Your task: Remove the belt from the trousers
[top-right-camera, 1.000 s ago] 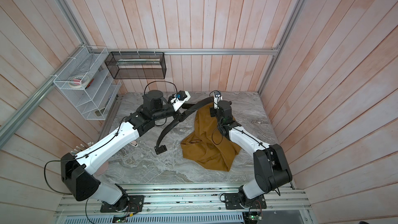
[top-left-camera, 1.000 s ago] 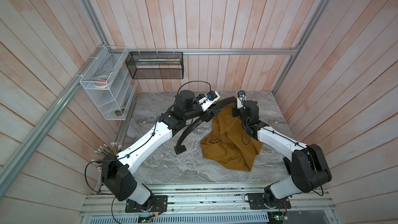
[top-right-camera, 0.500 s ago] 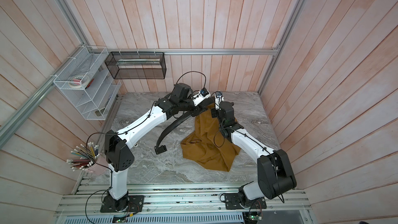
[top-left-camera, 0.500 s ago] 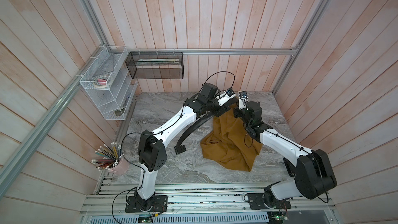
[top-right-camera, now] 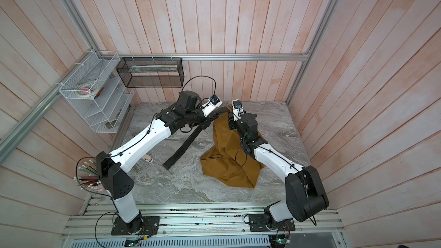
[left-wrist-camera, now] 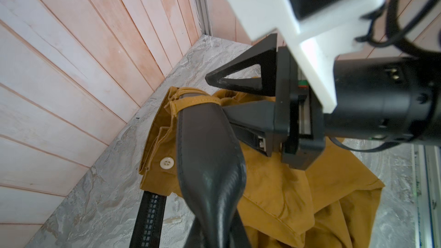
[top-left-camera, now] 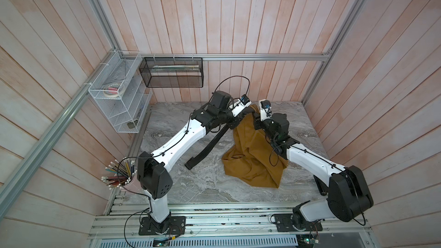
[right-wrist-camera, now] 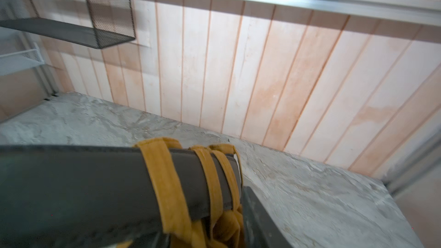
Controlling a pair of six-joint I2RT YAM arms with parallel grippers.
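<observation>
Found the belt (top-left-camera: 210,144) only partly freed: upper stretch raised off the desk (top-left-camera: 202,187) and passing through three belt loops (right-wrist-camera: 164,182) at the bunched waist of the trousers (top-left-camera: 253,161), lower stretch sloping down to a free end resting on the marble, well apart from the fabric. Located the left gripper (top-left-camera: 237,120) on the raised stretch, just beside the waistband. Could not see its jaws directly in any view; judged them closed tight on the belt, going by the strap twisting and narrowing toward them in the left wrist view and hanging in the air from that spot in both top views. Located the right gripper (left-wrist-camera: 219,94) at the waistband, on the other side of the loops. Found its jaws standing partly apart, one fingertip above the gathered fabric, the other tucked against the side of the belt, with nothing clearly clamped between them. Noted a pale button (left-wrist-camera: 167,163) on the waistband just beside the strap. Recorded the rest of the trousers crumpled on the desk beneath the right arm. Farther out, noted a pencil cup (top-left-camera: 121,177) near the left arm's base, and a white wire rack (top-left-camera: 119,96) and black mesh basket (top-left-camera: 171,72) on the walls.
</observation>
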